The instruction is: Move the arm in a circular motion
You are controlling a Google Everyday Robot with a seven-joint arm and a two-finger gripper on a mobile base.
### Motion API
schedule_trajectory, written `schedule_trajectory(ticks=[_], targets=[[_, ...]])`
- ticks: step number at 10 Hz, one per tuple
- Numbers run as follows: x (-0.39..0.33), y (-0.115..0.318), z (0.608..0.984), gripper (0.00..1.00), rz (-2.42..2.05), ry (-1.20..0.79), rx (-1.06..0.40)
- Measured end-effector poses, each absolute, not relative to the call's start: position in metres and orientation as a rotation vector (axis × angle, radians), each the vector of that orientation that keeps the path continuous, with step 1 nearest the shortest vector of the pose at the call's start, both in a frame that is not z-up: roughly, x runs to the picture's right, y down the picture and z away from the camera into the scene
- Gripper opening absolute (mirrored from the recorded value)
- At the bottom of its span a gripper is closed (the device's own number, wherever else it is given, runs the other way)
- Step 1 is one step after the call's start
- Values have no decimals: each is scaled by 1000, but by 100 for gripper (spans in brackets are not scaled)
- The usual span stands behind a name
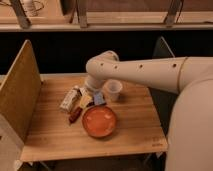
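Your gripper (pixel 90 91) hangs low over the far middle of the wooden table (pixel 130 130); you cannot tell how it is set. It sits at the left end of the arm (pixel 145 70), whose long axis runs right to left across the scene, elbow far, tip near. Directly beneath lie small packets (pixel 80 99), with a clear cup (pixel 113 90) just right and an orange plate (pixel 99 121) nearer. Any circle you sweep passes above them.
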State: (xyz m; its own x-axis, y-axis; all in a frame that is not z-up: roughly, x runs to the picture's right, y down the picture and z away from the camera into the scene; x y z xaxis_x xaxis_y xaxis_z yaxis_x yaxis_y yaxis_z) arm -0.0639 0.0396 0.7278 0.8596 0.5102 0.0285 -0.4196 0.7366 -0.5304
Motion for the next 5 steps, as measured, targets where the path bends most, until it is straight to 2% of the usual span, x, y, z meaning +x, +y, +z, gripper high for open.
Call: schedule_trajectory(ticks=[3,5], targets=[[22,31,725,80,649,-40,-445],[68,14,739,80,740,40,-403]])
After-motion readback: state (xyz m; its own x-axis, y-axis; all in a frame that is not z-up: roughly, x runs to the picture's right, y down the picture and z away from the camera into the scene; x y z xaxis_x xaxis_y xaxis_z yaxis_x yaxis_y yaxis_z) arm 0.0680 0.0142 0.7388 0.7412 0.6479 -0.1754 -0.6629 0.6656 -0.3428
